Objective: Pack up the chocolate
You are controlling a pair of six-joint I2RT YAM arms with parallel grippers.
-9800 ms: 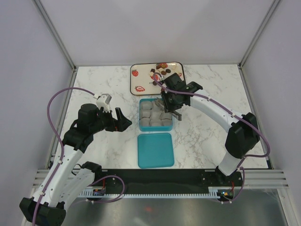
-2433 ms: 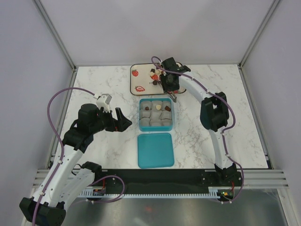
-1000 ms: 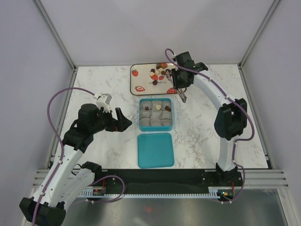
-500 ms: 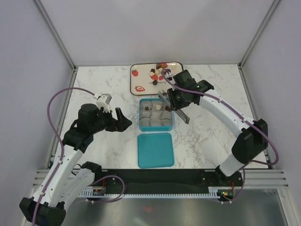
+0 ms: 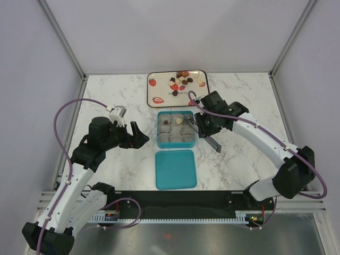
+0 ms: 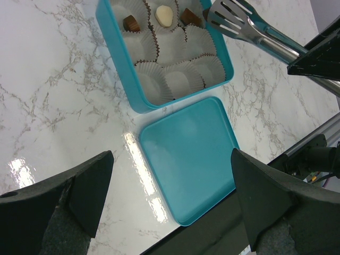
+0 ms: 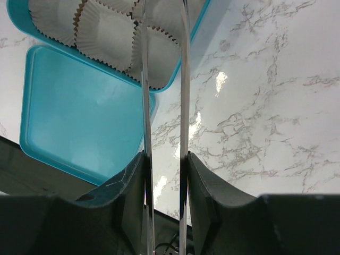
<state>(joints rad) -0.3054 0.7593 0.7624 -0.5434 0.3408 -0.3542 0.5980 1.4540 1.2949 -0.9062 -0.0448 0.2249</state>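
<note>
the marble table [image 5: 106,95] carries a teal lid [image 5: 176,169] at its near side, with the teal box [image 6: 118,58] of paper cups just beyond and a tray [image 5: 162,90] farther off. the left gripper [image 5: 139,133] hangs left of the box, spread wide and empty. the right gripper [image 7: 163,170] is clamped on metal tongs [image 6: 249,29], whose tips are over the box's far right corner. three chocolates [image 6: 164,16] sit in the box's far row, and the others lie on the tray.

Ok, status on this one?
Left gripper open. Right gripper shut on tongs at box. Three chocolates in, more on tray. Nothing blocking.
</note>
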